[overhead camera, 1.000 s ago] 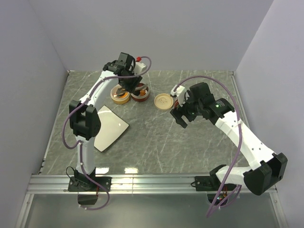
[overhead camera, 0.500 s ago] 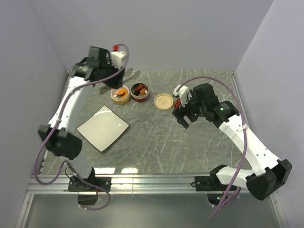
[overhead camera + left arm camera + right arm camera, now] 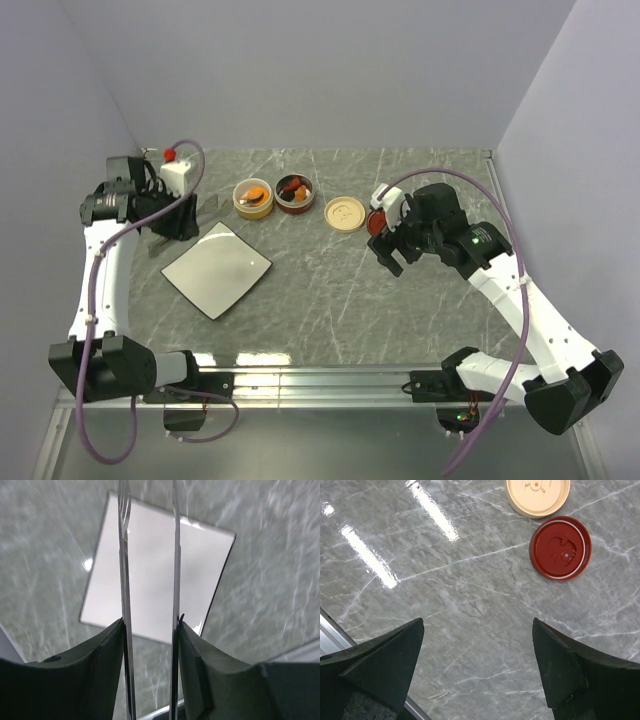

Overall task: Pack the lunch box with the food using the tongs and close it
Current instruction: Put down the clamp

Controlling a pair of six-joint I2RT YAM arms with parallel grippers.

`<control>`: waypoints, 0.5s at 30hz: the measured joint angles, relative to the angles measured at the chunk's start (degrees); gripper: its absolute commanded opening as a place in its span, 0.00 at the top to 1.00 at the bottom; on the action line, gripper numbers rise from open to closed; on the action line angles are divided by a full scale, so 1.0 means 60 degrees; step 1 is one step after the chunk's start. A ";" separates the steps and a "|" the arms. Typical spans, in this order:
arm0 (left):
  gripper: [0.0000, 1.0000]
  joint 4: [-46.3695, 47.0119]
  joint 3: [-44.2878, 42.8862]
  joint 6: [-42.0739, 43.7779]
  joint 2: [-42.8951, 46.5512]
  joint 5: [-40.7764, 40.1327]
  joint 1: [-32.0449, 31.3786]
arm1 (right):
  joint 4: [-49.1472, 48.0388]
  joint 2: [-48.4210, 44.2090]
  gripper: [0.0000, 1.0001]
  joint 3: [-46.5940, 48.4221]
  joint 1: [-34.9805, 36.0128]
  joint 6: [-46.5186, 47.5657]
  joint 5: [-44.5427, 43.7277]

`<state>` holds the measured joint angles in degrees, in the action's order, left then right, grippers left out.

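My left gripper [image 3: 178,216] is shut on the silver tongs [image 3: 209,205] at the far left. In the left wrist view both thin arms of the tongs [image 3: 123,555] run between my fingers [image 3: 107,645] and out over the white plate [image 3: 155,570]. The lunch box is two open tubs at the back. The cream tub [image 3: 253,197] holds orange food [image 3: 256,193]. The dark red tub [image 3: 294,194] holds dark and orange-red pieces [image 3: 296,187]. The cream lid [image 3: 344,213] and red lid [image 3: 560,547] lie on the table. My right gripper [image 3: 477,625] hangs open and empty near the lids.
The white square plate [image 3: 217,268] lies bare at the left centre of the marble table [image 3: 330,300]. Grey walls close in the left, back and right sides. A metal rail [image 3: 320,385] runs along the near edge by the arm bases.
My left arm has swung left and toward the near edge from above the two tubs to the plate's left side, with the tongs still in its grip. The right gripper has shifted slightly and stays open.
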<state>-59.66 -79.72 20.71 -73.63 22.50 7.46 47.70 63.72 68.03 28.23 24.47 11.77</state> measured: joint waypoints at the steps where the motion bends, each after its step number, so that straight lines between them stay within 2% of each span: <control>1: 0.50 -0.0084 0.0430 0.0244 0.0222 0.0036 0.0168 | 0.0004 -0.0022 0.04 -0.0004 0.0000 0.0000 0.0000; 7: 0.50 -0.0291 0.2342 0.1402 0.0994 0.0102 0.0492 | 0.0004 -0.0087 0.04 -0.0011 0.0000 0.0000 0.0007; 15: 0.48 0.0175 0.3559 0.2335 0.0805 0.0018 0.0492 | 0.0007 -0.0087 0.04 -0.0011 0.0000 0.0000 0.0015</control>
<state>-58.61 -58.37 34.72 -68.79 22.61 10.41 47.75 63.20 67.96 28.23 24.47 11.86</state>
